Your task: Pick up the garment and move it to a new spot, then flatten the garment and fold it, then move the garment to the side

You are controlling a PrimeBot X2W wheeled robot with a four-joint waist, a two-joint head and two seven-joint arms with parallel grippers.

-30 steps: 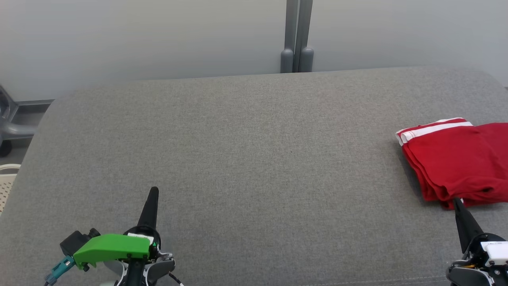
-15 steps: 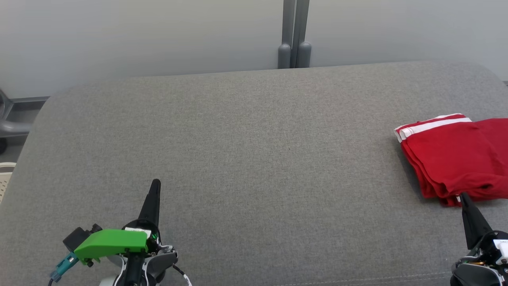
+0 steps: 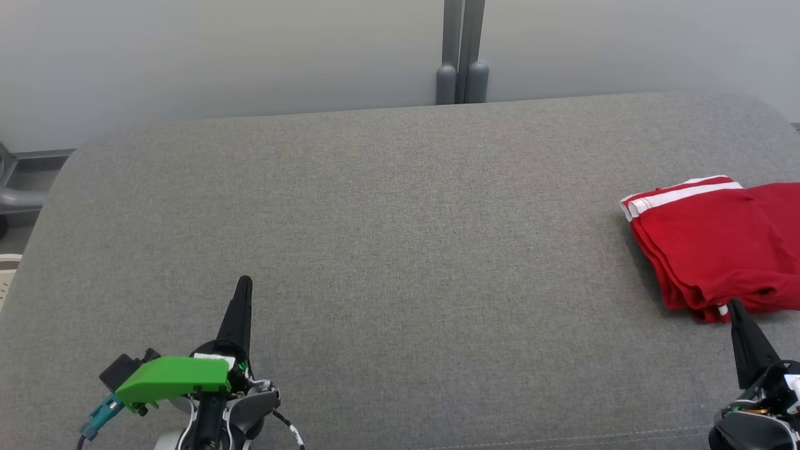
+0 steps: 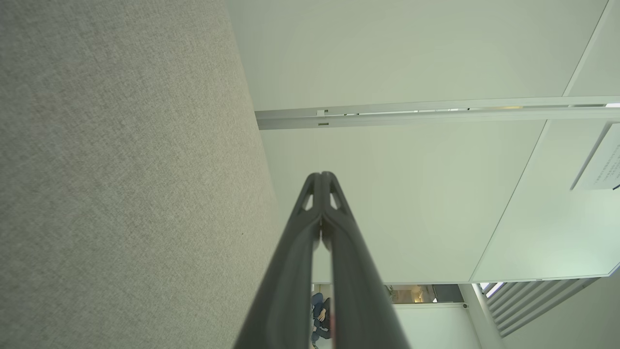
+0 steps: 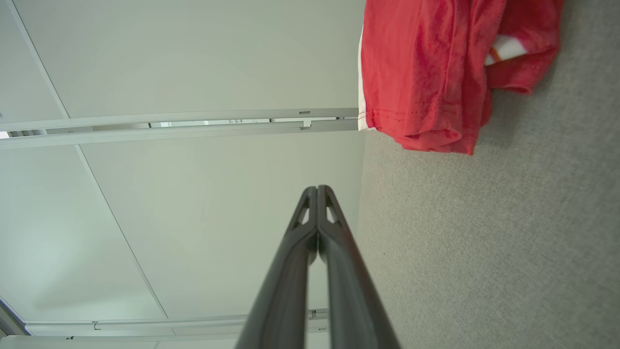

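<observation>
The garment point(image 3: 719, 244) is red with white stripes and lies folded at the right edge of the grey cushioned surface point(image 3: 400, 250). In the right wrist view the garment point(image 5: 426, 72) sits at the top, ahead of the fingers. My right gripper point(image 3: 735, 305) is shut and empty, its tip just short of the garment's near edge; its tips point(image 5: 317, 188) meet with nothing between them. My left gripper point(image 3: 244, 281) is shut and empty at the lower left, far from the garment, with its tips point(image 4: 320, 174) pressed together.
A grey partition wall with a vertical post point(image 3: 461, 56) stands behind the surface. Part of a grey chair base point(image 3: 19, 200) and a pale basket rim point(image 3: 6, 275) show off the left edge. The surface's rounded front seam point(image 3: 562, 440) runs along the bottom.
The whole picture has shifted slightly, so the camera moved. Both grippers stay shut. The right gripper's tip has drifted a little right, still at the garment's near edge.
</observation>
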